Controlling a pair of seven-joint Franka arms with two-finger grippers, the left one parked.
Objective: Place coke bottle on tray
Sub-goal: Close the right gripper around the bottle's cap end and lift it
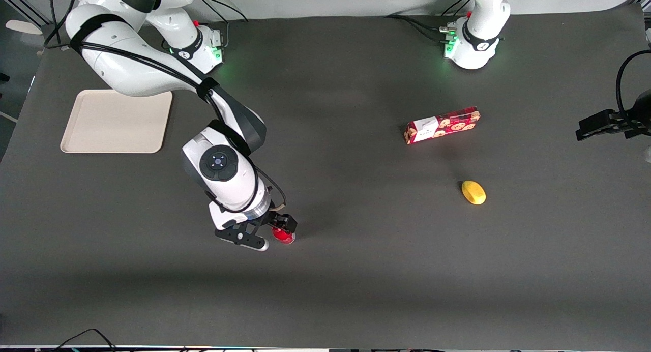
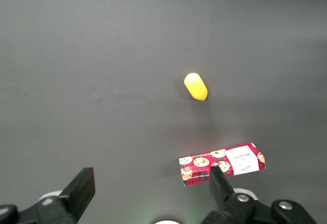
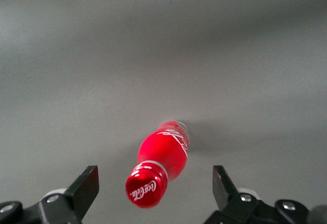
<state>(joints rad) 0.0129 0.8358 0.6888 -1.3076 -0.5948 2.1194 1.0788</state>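
End effector (image 3: pixel 153 193) poised wide open above upright coke bottle (image 3: pixel 162 158) on table (image 1: pixel 356 270), nothing held.
Judged light, stiff, slick, easily toppled; best gripped at the labelled body below cap.

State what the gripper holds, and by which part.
Nothing. The gripper is open, fingers apart on either side of the upright coke bottle, touching neither its cap nor its body.

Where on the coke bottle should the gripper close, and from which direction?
Probably on the red-wrapped body just below the cap, coming straight down. The coke bottle stands upright on the table, its body slim and round, and the open gripper already hangs above with a finger on either side.
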